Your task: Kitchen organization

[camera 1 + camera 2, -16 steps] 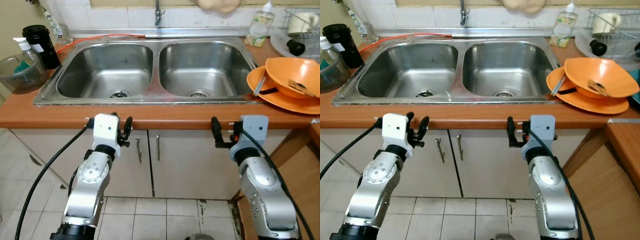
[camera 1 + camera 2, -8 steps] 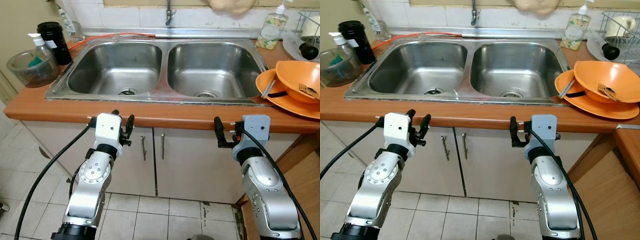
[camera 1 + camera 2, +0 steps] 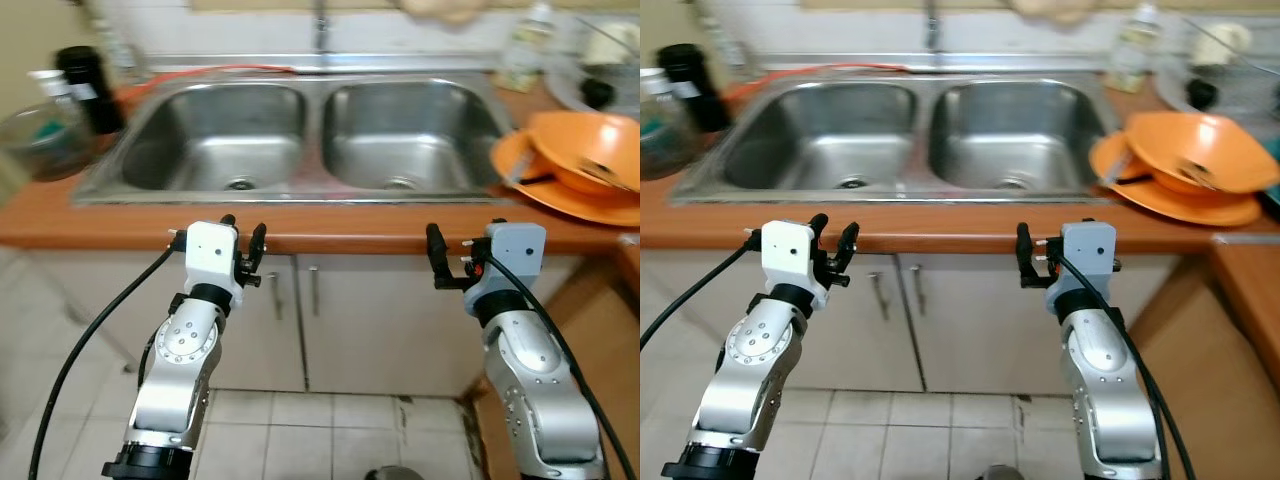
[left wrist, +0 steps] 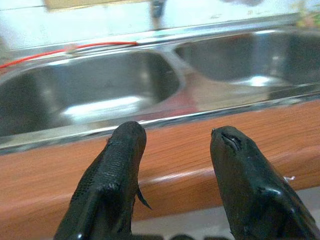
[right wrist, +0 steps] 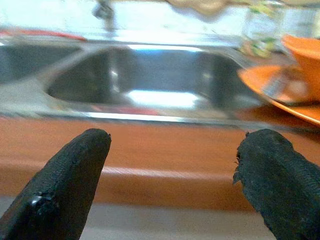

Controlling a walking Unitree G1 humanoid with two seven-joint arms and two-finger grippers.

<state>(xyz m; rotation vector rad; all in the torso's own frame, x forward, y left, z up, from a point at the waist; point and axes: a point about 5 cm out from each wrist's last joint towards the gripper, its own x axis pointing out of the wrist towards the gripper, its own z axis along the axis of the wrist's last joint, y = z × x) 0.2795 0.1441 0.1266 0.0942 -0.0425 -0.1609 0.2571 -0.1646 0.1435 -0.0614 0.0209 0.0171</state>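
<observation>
A steel double sink (image 3: 315,100) is set in an orange-brown counter (image 3: 300,222). At its right an orange bowl (image 3: 590,150) holding a fork rests on an orange plate (image 3: 515,160). My left gripper (image 3: 243,235) hangs open just before the counter's front edge, below the left basin. The left wrist view looks between its fingers (image 4: 125,150) at that edge and basin. My right gripper (image 3: 462,250) is open too, in front of the edge below the right basin. Its wide-spread fingertips (image 5: 85,150) frame the basin, plate and bowl. Neither gripper holds anything.
A black bottle (image 3: 78,85) and a glass bowl (image 3: 35,150) stand at the counter's left. A soap bottle (image 3: 520,60) and a dish rack (image 3: 1230,50) are at the back right. Cabinet doors (image 3: 300,310) lie under the counter, tiled floor below.
The whole picture has shifted sideways and is blurred now, so the camera moved. Both arms keep the same pose before the counter edge, fingers open as before.
</observation>
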